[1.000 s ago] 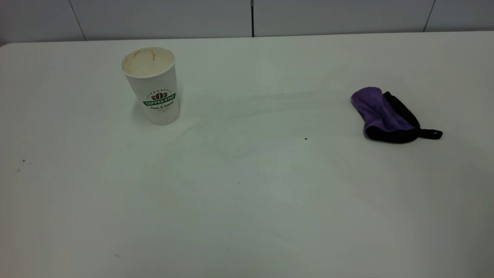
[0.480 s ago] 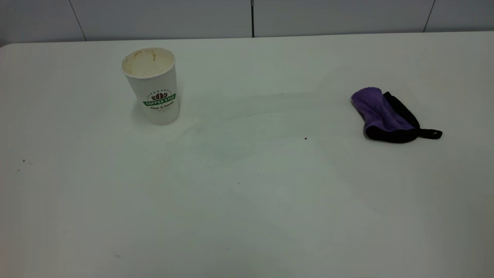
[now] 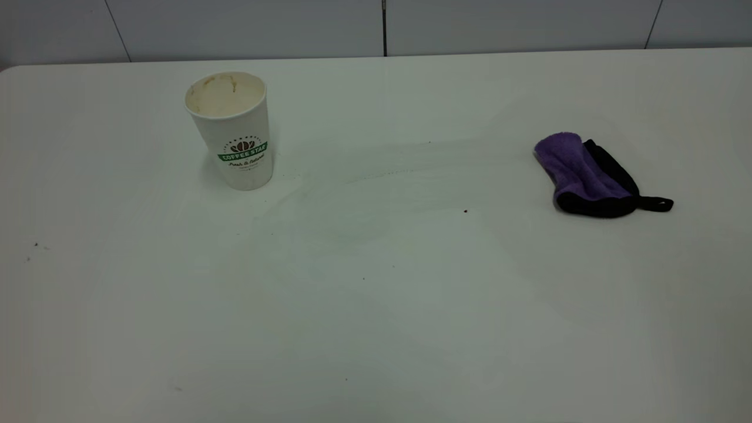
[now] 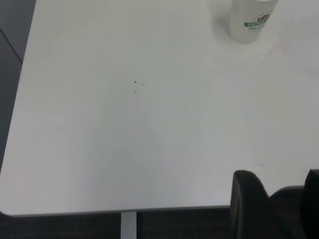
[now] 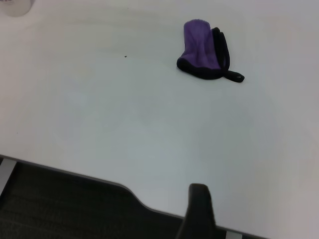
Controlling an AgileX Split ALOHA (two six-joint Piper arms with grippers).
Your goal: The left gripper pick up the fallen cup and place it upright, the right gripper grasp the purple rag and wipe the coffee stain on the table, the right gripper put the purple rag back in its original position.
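Note:
The cup (image 3: 232,130) stands upright at the back left of the white table (image 3: 376,329), its green banner facing front and its stained inside showing. It also shows in the left wrist view (image 4: 249,22). The purple rag (image 3: 581,175) lies folded at the right, loop tab pointing right, and shows in the right wrist view (image 5: 202,50). No dark coffee stain shows, only faint damp streaks (image 3: 352,194) in the middle. Neither gripper is in the exterior view. My left gripper (image 4: 279,180) is open and empty over the table's near left edge. My right gripper (image 5: 199,211) hangs at the near right edge, far from the rag.
A few tiny dark specks (image 3: 465,210) dot the tabletop. A pale panelled wall (image 3: 376,26) runs behind the far edge. The table's near edge and a white leg (image 4: 128,226) show in the left wrist view, with dark floor below.
The faint damp streaks in the middle of the table have faded slightly. Cup and rag have not moved.

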